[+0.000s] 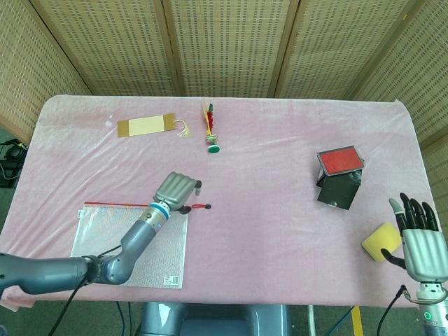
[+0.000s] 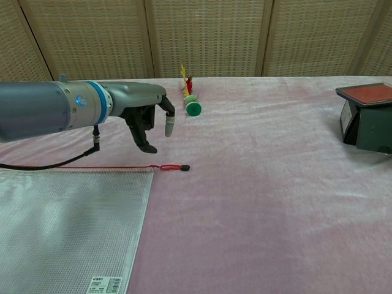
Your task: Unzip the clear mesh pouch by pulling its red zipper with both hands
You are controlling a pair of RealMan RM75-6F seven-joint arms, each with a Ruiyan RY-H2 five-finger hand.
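The clear mesh pouch (image 1: 133, 245) lies flat near the table's front left, also seen in the chest view (image 2: 67, 226). Its red zipper (image 1: 133, 205) runs shut along the top edge. The red cord pull with a black tip (image 1: 207, 206) sticks out to the right (image 2: 177, 166). My left hand (image 1: 178, 190) hovers just above the zipper's right end, fingers hanging down and apart (image 2: 147, 122), holding nothing. My right hand (image 1: 418, 238) stands at the front right corner, fingers spread and empty, far from the pouch.
A tan tag with a tassel (image 1: 145, 126) and a red and green feathered toy (image 1: 211, 133) lie at the back. A black box with a red top (image 1: 341, 176) stands on the right. A yellow sponge (image 1: 380, 241) lies beside my right hand.
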